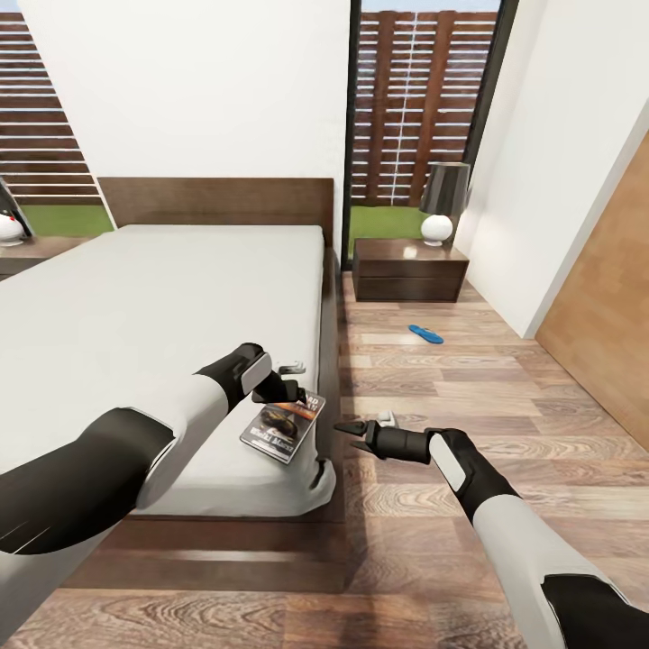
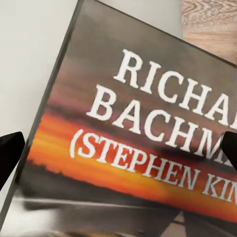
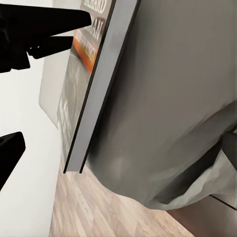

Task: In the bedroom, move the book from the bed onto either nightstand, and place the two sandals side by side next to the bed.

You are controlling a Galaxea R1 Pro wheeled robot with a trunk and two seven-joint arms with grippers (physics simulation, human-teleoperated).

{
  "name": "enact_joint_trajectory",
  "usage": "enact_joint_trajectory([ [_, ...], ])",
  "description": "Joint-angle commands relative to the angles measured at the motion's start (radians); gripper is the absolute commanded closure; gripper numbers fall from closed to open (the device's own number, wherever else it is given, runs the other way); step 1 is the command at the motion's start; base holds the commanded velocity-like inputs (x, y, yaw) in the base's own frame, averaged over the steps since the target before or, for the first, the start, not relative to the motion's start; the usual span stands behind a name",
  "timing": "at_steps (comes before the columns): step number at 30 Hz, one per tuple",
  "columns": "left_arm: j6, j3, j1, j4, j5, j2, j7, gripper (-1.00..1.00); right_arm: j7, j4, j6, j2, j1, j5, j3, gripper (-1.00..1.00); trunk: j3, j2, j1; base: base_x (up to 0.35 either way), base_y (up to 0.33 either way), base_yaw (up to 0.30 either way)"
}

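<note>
Head view: book (image 1: 284, 424) lies at bed (image 1: 153, 306) corner, lower centre. Left gripper (image 1: 290, 389) spread just above it; right gripper (image 1: 350, 434) spread beside. Thin, light, probably slick; pinch the overhanging edge.

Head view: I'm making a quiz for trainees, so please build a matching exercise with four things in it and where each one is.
Things:
1. book
2. sandal
3. lamp
4. right gripper

Places:
A. on the nightstand by the window
B. on the wood floor in front of the nightstand
C. at the mattress corner, under the left gripper
D. in the air just beyond the bed's edge, pointing at the book

Pairs: 1-C, 2-B, 3-A, 4-D
</note>
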Motion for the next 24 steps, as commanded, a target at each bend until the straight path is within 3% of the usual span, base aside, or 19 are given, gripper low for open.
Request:
enact_joint_trajectory([
  [1, 0.004, -0.007, 0.0, -0.001, 0.011, 0.0, 0.004, -1.0, 0.001, 0.0, 0.004, 0.0, 0.0, -0.003, 0.0, -1.0, -0.001, 0.0, 0.0, 0.003, -0.003, 0.0],
  [20, 0.004, -0.007, 0.0, -0.001, 0.011, 0.0, 0.004, -1.0, 0.023, 0.0, 0.002, 0.001, 0.0, -0.003, 0.001, -1.0, -0.001, 0.0, 0.0, 0.0, -0.001, 0.0],
  [24, 0.004, -0.007, 0.0, -0.001, 0.011, 0.0, 0.004, -1.0, 0.05, 0.0, 0.002, 0.014, 0.0, -0.003, 0.001, -1.0, -0.001, 0.0, 0.0, 0.0, 0.0, 0.0],
])
